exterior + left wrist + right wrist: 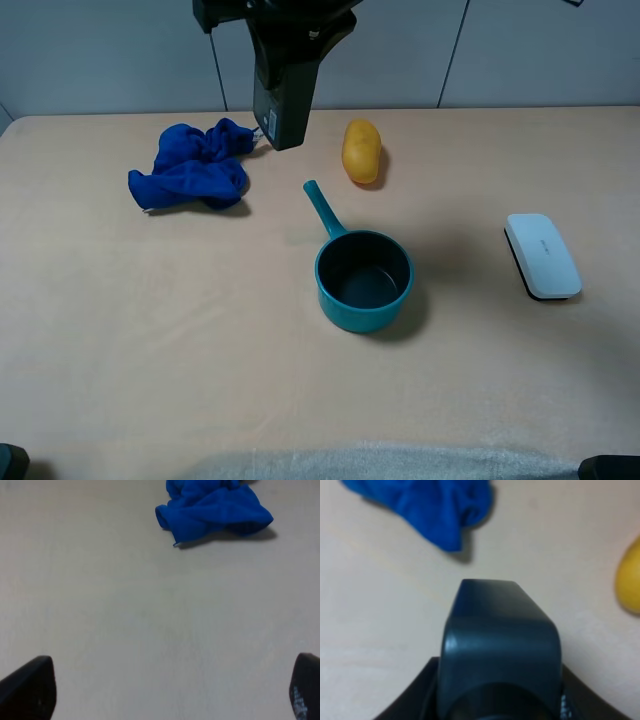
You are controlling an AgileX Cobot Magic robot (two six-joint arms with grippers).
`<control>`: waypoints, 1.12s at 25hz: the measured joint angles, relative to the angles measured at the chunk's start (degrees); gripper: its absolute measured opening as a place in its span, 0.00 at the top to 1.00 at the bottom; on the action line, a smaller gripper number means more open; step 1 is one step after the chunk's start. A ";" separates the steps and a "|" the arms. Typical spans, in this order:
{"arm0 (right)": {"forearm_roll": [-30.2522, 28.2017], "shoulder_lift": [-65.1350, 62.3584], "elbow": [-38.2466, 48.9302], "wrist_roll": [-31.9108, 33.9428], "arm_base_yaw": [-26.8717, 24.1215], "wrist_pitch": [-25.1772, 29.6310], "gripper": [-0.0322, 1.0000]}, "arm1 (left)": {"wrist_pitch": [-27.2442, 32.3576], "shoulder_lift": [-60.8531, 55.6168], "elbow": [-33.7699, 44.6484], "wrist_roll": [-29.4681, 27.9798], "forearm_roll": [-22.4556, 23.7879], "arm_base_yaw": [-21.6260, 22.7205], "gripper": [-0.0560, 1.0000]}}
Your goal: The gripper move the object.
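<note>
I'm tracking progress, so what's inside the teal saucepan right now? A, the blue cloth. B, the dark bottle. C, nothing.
C: the teal saucepan shows only its bare inside, while the dark bottle is held aloft farther back.

Beige table (150,330) (cloth (190,167), potato (361,151), saucepan (364,280), box (541,255))

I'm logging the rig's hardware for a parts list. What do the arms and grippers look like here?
The left gripper shows two matte black, blunt fingertips; one carries faint pale speckling. The right gripper is black and blocky in the high view; its wrist view shows the dark bottle in its grip. No cables, sleeves or readable markings can be made out.
</note>
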 joint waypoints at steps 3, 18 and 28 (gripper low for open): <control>-0.05 0.00 0.12 0.70 2.63 0.00 0.68 | 0.00 0.00 0.00 0.00 0.00 0.00 0.06; -0.26 0.00 4.70 3.17 11.39 -0.23 0.68 | 0.00 0.00 0.00 0.00 0.00 0.00 0.06; 0.13 0.00 14.83 3.21 12.05 -7.02 0.68 | 0.00 0.00 0.00 0.00 0.00 0.00 0.06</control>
